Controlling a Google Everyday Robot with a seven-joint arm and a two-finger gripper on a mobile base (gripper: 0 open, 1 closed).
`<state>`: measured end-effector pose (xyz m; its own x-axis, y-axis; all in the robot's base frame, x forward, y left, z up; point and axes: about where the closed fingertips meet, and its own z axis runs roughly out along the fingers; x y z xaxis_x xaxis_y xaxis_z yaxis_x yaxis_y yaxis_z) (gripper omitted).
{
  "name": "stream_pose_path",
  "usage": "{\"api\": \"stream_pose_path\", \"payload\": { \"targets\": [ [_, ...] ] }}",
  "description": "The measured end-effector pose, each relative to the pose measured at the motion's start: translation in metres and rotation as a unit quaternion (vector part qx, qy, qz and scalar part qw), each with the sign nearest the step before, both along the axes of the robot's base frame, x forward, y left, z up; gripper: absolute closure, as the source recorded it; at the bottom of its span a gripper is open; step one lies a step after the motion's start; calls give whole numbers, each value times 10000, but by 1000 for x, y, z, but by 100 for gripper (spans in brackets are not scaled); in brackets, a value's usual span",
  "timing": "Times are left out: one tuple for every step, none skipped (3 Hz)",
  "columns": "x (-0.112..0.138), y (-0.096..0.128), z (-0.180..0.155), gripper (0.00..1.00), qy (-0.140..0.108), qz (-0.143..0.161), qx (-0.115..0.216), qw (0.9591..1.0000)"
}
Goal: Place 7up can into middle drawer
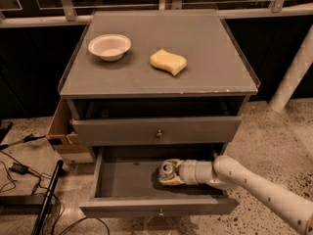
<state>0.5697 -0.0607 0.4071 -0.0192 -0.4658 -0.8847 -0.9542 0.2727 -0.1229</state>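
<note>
The middle drawer (122, 180) is pulled open below the shut knobbed drawer (159, 131); its grey front with a small knob (160, 211) faces me. The 7up can (167, 170) stands inside the drawer, right of its middle, shiny metal top up. My gripper (168, 175) reaches in from the right on a white arm and is around the can, low in the drawer. I cannot tell whether the can rests on the drawer floor.
A white bowl (109, 46) and a yellow wavy sponge (168, 62) sit on the cabinet top (205, 67). A cardboard box (63, 131) stands left of the cabinet. Cables (29, 199) lie on the floor at left. A white post (293, 72) stands at right.
</note>
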Motion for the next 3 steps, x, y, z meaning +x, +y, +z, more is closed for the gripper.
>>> {"api": "stream_pose_path", "payload": {
  "targets": [
    [2,4,-5,100,12,55,-49,10000],
    [2,4,-5,81,12,55,-49,10000],
    [2,4,-5,50,12,55,-48,10000]
  ]
}}
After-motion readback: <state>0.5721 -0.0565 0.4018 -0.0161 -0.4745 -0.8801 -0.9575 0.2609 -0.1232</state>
